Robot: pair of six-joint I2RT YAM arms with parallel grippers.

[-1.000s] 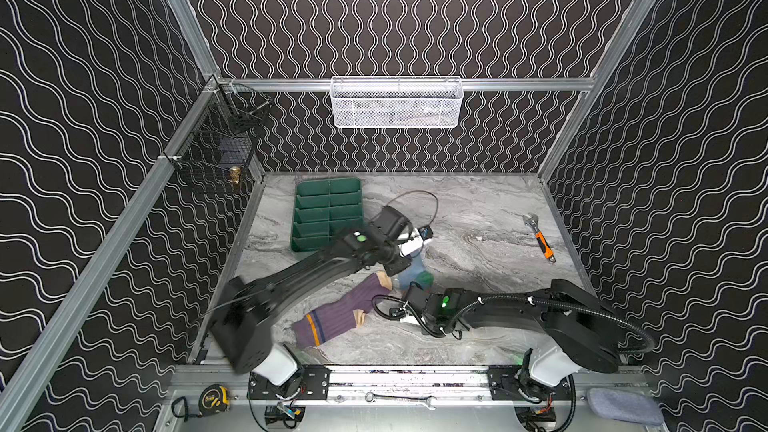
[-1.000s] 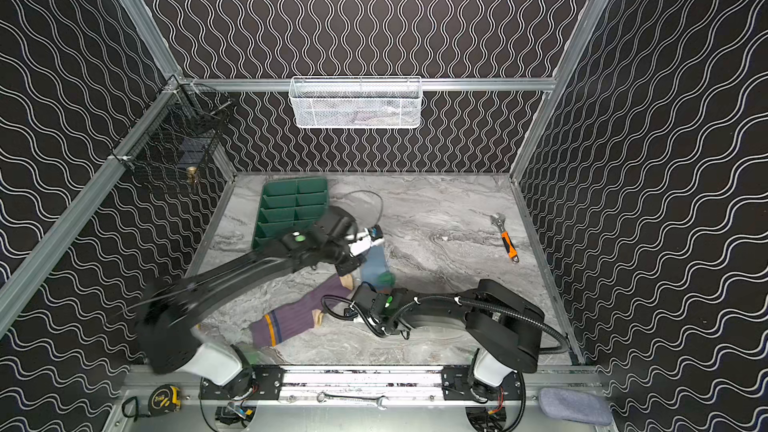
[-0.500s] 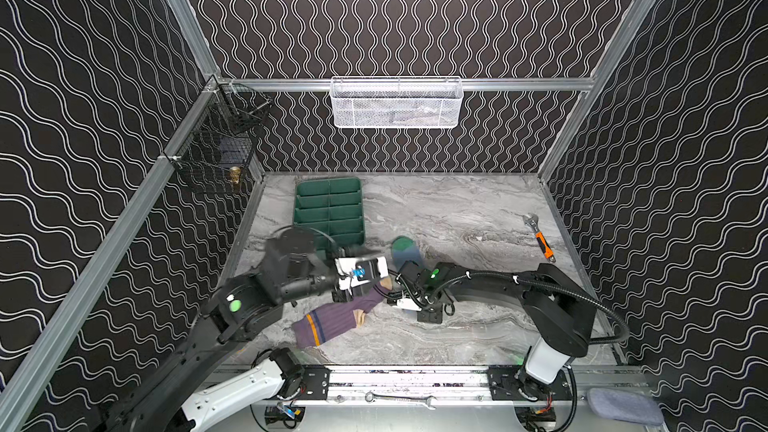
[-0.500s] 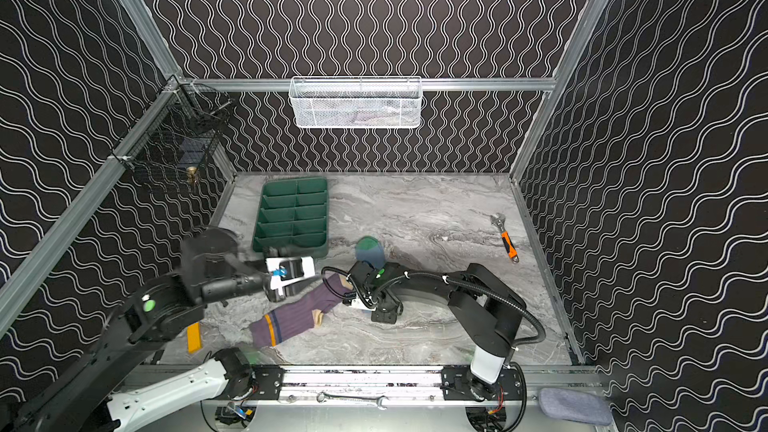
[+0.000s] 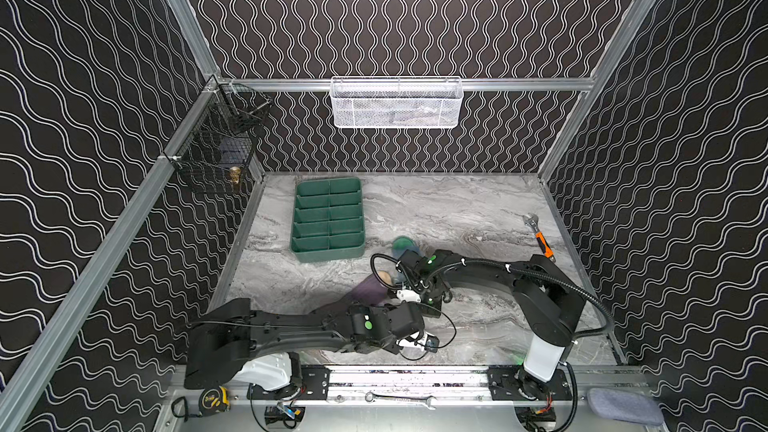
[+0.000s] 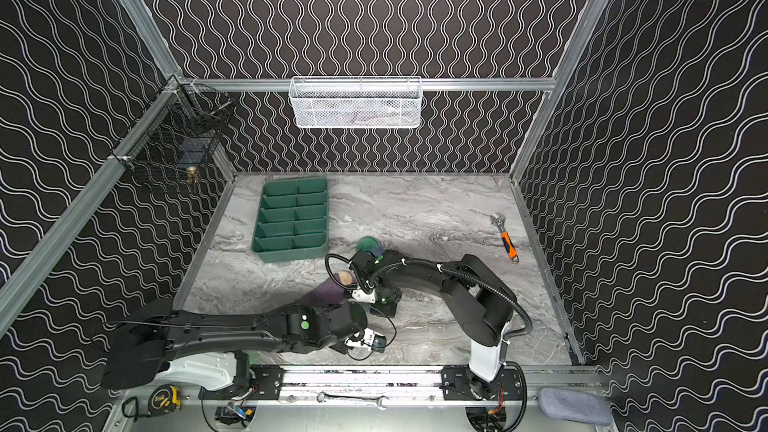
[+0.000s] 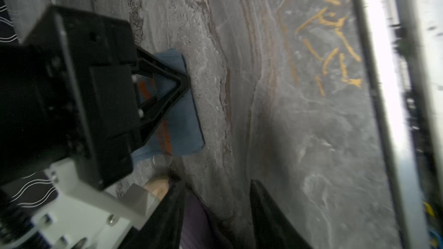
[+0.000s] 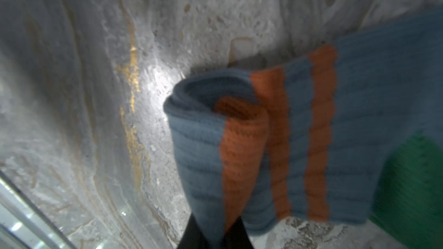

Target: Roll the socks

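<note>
Socks are mostly covered by the arms in both top views. Only the green toe of the blue sock (image 5: 402, 243) shows past the right arm (image 5: 478, 272). A dark patch of the purple sock (image 5: 368, 290), with its peach tip, shows between that arm and the left arm (image 5: 299, 326), near the front middle of the table (image 5: 478, 209). Neither top view shows any fingertips.

The right wrist view fills that in. The striped end of the blue sock is curled over into a loose roll, with an orange band inside and two orange stripes beside it. The right gripper (image 8: 215, 232) pinches that curled end, with its dark fingers (image 8: 191, 235) pressed together on the cloth.

The left wrist view shows the same grip from outside, with the striped end of the blue sock lying on the table under the right gripper. It also shows the left gripper (image 7: 215, 195) with its fingers spread and bare table between the tips. The purple sock lies deeper in that gap, against one finger, and its peach patch is just beside that finger. Whether the cloth touches the other finger cannot be told.
</note>
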